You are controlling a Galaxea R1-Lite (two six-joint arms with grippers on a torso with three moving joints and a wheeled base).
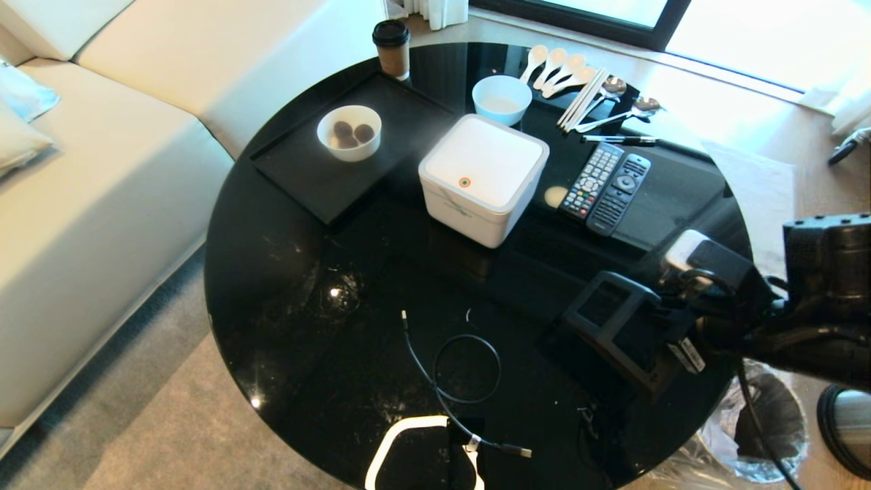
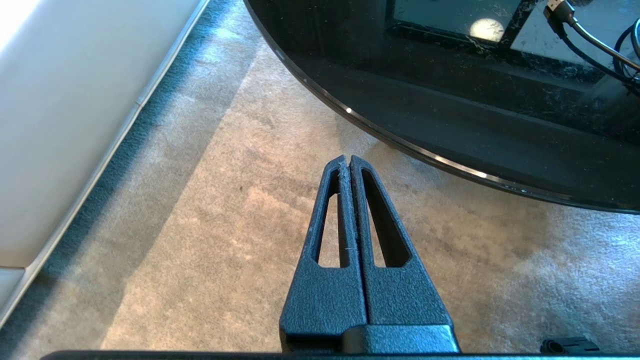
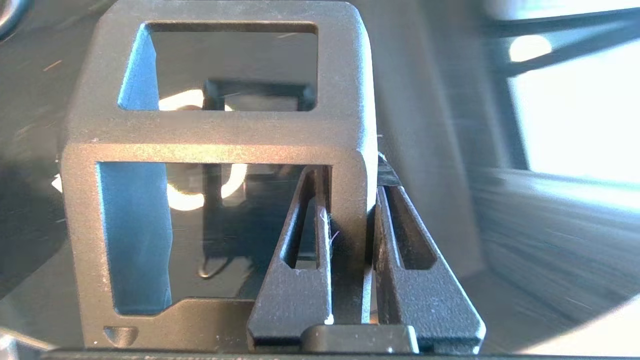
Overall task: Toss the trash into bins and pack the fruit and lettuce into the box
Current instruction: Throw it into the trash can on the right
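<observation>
My right gripper point(image 3: 352, 200) was clamped on one wall of a black open-framed holder point(image 1: 616, 327) above the table point(image 1: 286, 272) edge, well short of the closed white box point(image 1: 484, 178), and I feared that thin-wall pinch might twist loose.

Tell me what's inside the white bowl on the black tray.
The white bowl on the black tray holds three dark round pieces. Anything beneath them is covered.

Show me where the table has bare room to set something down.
Bare: the table's left-front stretch, bordered by the black tray, white box and cable. Crowded: the far right, with remotes and spoons; the right-front, where the right tool grips a black frame.
</observation>
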